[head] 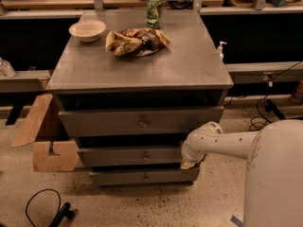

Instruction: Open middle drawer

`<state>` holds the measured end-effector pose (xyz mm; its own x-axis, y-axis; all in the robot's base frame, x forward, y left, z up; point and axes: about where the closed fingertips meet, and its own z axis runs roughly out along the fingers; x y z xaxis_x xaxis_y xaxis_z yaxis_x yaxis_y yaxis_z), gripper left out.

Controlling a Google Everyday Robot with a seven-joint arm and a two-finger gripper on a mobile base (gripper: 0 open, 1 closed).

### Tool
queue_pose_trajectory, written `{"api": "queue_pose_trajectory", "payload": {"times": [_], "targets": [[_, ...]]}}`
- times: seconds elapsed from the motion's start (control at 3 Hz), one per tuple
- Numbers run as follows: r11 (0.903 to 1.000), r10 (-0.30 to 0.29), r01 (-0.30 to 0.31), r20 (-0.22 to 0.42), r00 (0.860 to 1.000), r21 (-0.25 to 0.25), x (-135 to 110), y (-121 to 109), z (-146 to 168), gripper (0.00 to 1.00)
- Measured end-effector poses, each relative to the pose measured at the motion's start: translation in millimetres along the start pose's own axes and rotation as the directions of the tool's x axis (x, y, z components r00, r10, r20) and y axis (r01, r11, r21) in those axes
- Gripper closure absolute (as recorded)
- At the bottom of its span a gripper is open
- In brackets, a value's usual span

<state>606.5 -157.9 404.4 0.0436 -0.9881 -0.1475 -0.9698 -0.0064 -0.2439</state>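
Note:
The grey cabinet has three drawers, all pulled out a little in steps. The middle drawer [118, 156] has a grey front of middling height with a small round brass knob [146, 155] at its centre. Above it is the taller-fronted top drawer [104, 122] with a larger knob. Below it is the lowest-fronted bottom drawer [118, 177]. My gripper [188, 163] is at the right end of the middle drawer's front, on a white arm [222, 143] reaching in from the right. It is well right of the knob.
On the cabinet top [180, 65] are a white bowl [87, 30], a crumpled snack bag [136, 41] and a green can [154, 12]. A cardboard box [45, 138] stands left of the drawers. A black cable [45, 207] lies on the floor front left. My white body [274, 174] fills the lower right.

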Motion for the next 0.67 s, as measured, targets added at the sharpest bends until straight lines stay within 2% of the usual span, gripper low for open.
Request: {"api": "queue_pose_trajectory", "payload": {"times": [0.33, 0.67], "targets": [[1.0000, -0.001, 0.001, 0.000, 1.000, -0.005, -0.2, -0.9, -0.2, 0.00], [0.9985, -0.006, 0.004, -0.031, 1.000, -0.055, -4.7, -13.5, -4.1, 0.00]]}}
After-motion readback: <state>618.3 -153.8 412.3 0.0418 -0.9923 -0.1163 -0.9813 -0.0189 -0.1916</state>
